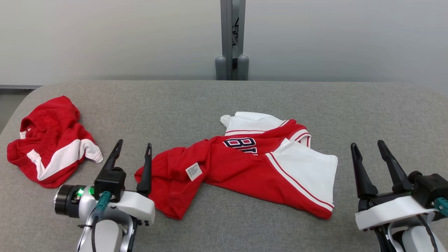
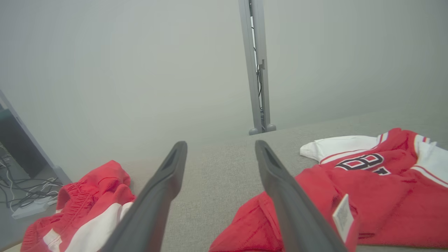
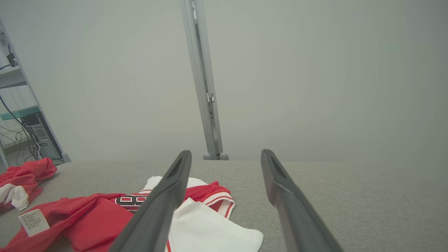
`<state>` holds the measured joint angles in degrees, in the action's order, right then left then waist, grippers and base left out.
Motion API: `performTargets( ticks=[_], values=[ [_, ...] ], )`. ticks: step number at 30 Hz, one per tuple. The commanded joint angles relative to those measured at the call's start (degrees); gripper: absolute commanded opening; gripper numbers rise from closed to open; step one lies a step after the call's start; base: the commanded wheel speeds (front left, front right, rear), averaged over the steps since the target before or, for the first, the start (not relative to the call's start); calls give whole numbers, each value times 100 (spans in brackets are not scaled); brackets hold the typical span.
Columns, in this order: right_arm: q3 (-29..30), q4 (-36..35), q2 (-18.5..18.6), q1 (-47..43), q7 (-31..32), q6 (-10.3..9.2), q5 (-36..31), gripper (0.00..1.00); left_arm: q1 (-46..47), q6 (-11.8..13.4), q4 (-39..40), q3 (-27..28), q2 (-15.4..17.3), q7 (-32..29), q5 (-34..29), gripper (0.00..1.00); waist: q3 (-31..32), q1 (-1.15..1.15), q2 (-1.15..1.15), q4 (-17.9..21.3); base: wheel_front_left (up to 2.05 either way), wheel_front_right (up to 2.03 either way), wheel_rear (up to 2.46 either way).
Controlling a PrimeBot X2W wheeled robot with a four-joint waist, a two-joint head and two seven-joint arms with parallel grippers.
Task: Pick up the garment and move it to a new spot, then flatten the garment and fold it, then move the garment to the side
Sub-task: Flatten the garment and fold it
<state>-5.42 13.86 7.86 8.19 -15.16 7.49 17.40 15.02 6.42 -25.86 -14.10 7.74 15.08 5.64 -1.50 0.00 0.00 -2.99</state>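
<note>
A red and white jersey garment lies crumpled in the middle of the grey table, with dark lettering and a white label facing up. It also appears in the left wrist view and the right wrist view. My left gripper is open just left of the garment's near-left edge, its right finger over the red cloth, nothing between the fingers. My right gripper stands open to the right of the garment, apart from it and holding nothing.
Crumpled red shorts with white stripes lie at the table's far left. The grey padded table has rounded corners. A grey post stands behind its far edge against a pale wall. A shelf with cables is off to the left.
</note>
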Motion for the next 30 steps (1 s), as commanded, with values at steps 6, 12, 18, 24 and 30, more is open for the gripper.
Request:
performTargets(
  ticks=[6,12,18,24,30],
  values=[
    [68,-213,45,-67,-7,1,-45,100,-432,182,755,481,-95,3,108,100,40,0,0,24,0,0,0],
    [181,-489,23,-217,-7,1,-85,100,-1008,168,1352,899,-353,3,222,100,74,0,0,39,0,0,0],
    [246,-568,-12,-344,-7,1,-138,100,-1453,101,1433,1223,-480,3,736,100,86,0,0,55,0,0,0],
    [252,-516,-6,-372,-7,1,-150,100,-1446,-41,1321,1068,-474,3,825,100,79,0,0,35,0,0,0],
    [248,-452,-4,-340,-7,1,-169,100,-1336,-685,843,625,-472,4,315,100,65,0,0,46,0,0,0]
  ],
)
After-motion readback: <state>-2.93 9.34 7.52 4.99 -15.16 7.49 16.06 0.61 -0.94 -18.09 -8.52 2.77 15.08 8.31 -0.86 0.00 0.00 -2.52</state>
